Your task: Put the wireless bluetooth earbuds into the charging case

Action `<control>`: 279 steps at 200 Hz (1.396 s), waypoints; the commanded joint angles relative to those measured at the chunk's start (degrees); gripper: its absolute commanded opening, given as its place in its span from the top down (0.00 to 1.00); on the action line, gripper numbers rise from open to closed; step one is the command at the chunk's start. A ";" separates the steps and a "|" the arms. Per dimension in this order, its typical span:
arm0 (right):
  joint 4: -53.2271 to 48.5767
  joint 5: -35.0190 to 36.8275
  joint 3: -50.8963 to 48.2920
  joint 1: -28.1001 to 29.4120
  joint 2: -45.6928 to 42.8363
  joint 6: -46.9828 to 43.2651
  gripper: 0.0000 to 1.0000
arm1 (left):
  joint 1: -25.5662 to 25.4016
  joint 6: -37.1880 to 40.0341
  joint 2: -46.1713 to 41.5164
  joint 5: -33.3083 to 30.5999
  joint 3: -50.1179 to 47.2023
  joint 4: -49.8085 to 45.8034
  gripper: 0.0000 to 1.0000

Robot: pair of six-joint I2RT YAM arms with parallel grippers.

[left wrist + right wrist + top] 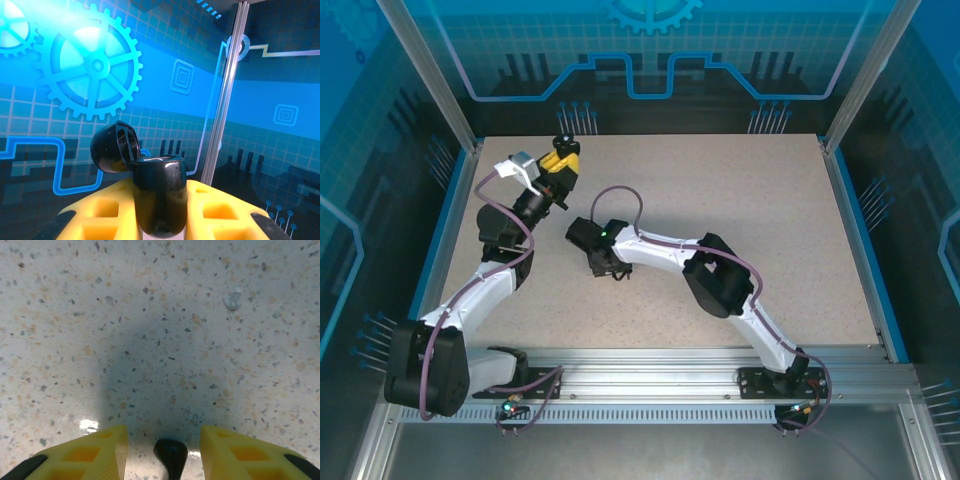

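from the top external view, the left gripper [561, 160] was raised over the far left part of the table [740, 200], its yellow fingers aimed toward the back wall with a small black charging case [562, 139] at their tips. the right gripper [606, 270] pointed down at the table near the middle, just right of the left arm; what lay under it was too small to tell from there. in the left wrist view, the left gripper [160, 210] was pressed together on the charging case [160, 185], which stood upright between the yellow fingers [100, 210], its lid [114, 147] hinged open to the left against the blue gear-patterned wall [90, 65]. whether anything sat inside the case could not be seen. in the right wrist view, the right gripper [164, 432] hung close over the speckled table [160, 315] with its jaws spread. a black earbud [171, 456] sat between the two yellow fingers [95, 452], with a gap on either side of it, inside the gripper's shadow.
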 commanded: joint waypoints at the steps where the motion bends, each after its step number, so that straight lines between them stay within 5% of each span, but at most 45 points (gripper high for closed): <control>1: -2.54 0.46 1.95 1.15 1.95 1.23 0.59 | -0.32 1.33 -1.10 -0.37 1.35 1.11 1.00; 279: 0.53 1.74 -6.18 1.53 -2.98 1.99 0.66 | -0.84 -0.14 -0.76 0.54 2.00 0.10 1.00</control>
